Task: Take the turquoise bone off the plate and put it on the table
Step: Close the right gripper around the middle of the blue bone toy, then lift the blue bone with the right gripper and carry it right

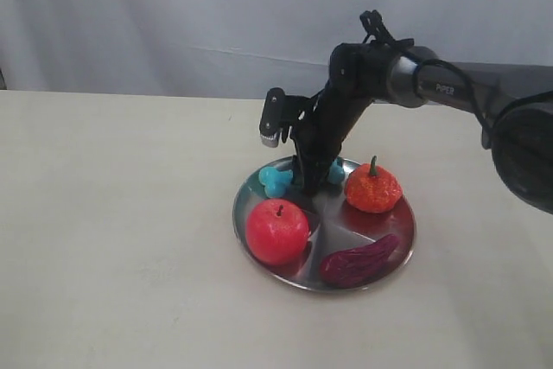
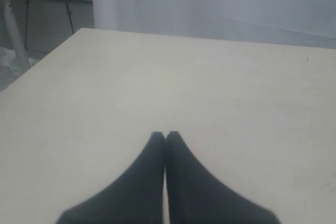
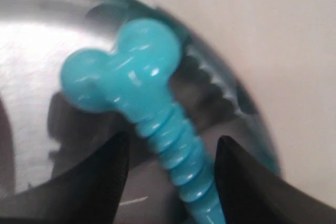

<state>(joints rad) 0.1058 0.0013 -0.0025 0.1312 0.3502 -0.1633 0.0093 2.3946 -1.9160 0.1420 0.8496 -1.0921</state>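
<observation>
The turquoise bone (image 1: 276, 181) lies on the far side of the shiny silver plate (image 1: 393, 256), which rests on the beige table (image 1: 112, 213). My right gripper (image 1: 304, 181) reaches down onto the plate, its black body hiding the bone's middle. In the right wrist view the bone (image 3: 142, 87) has its ribbed shaft between the two fingers of the right gripper (image 3: 172, 148), which is open, with gaps on both sides. The left gripper (image 2: 165, 136) hovers over bare table, fingers pressed together on nothing.
On the plate also sit a red apple (image 1: 276, 231), an orange pumpkin-like fruit (image 1: 372, 188) and a dark purple elongated piece (image 1: 359, 262). A white curtain (image 1: 173, 15) hangs behind the table. The table's edge (image 2: 37, 66) shows in the left wrist view.
</observation>
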